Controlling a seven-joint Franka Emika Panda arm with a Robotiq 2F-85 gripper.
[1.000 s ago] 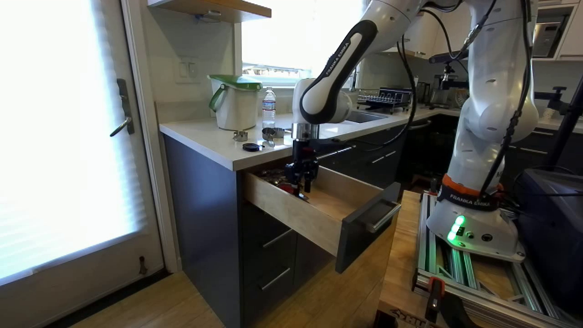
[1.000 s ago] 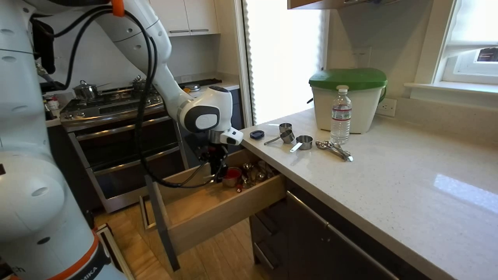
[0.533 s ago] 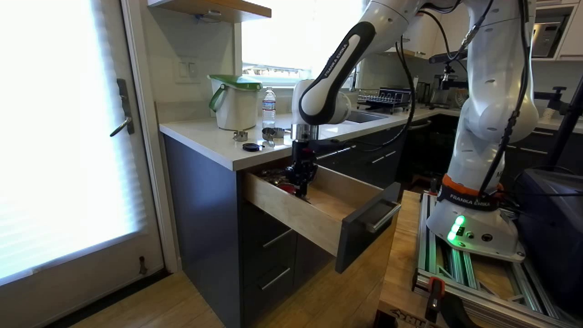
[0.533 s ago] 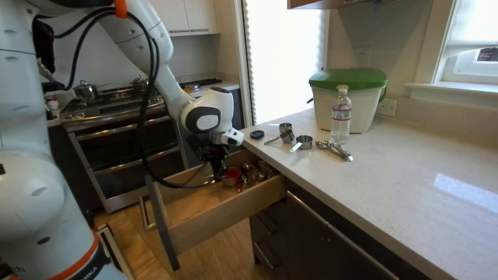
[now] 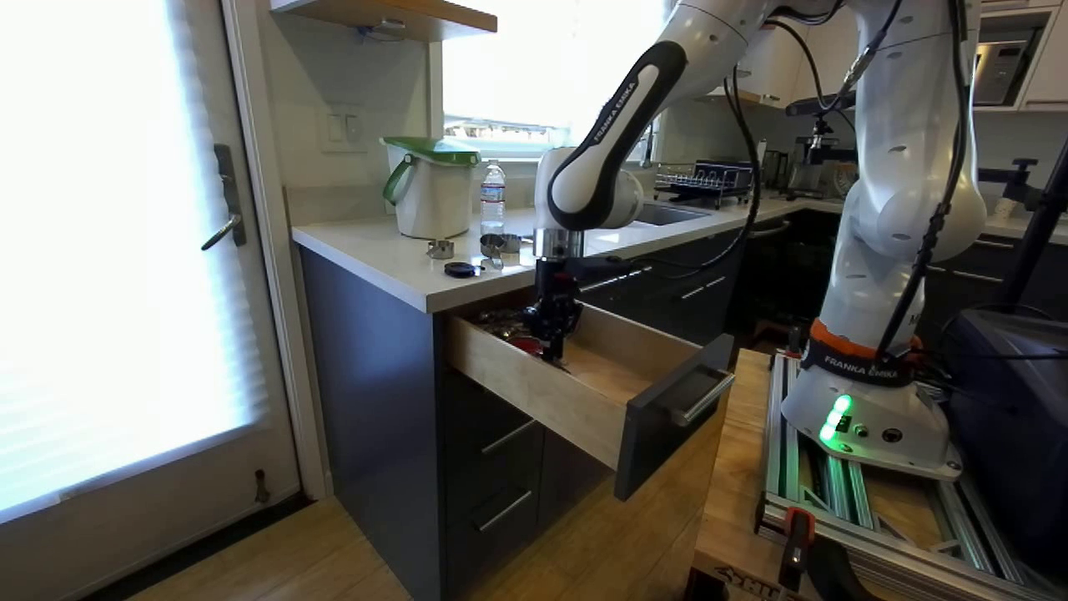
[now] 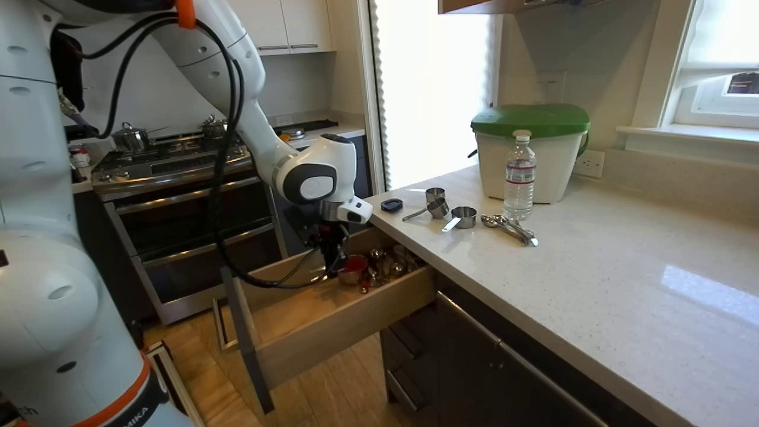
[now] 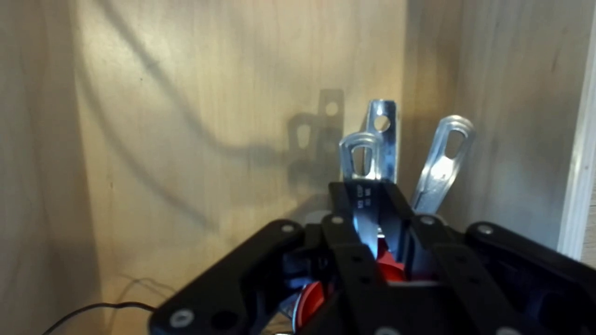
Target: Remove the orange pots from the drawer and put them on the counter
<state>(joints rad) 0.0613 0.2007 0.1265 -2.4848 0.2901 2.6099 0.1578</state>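
The drawer (image 5: 534,384) is open, with light wood sides and a dark grey front; it also shows in an exterior view (image 6: 350,320). An orange-red-lined metal measuring cup (image 6: 353,265) sits in it, and shows red (image 5: 526,344) beside my gripper (image 5: 553,351). In the wrist view, red (image 7: 308,304) shows below my gripper (image 7: 365,190). My fingers are shut on a flat metal handle (image 7: 361,163) marked "CUP", down inside the drawer. A second handle (image 7: 390,135) lies right behind it; a third (image 7: 442,172) is to the right. The counter (image 6: 593,284) is off-white.
Several steel measuring cups (image 6: 437,207), a dark lid (image 6: 391,205), a clear bottle (image 6: 520,198) and a green-lidded white jug (image 6: 557,163) stand on the counter. Steel utensils (image 6: 396,270) fill the drawer's back. The counter edge (image 5: 427,305) overhangs it. A black cable loops over the drawer.
My fingers, visibly apart one second ago in an exterior view, have come together. The arm has shifted only slightly. Almost nothing differs over the last half second.
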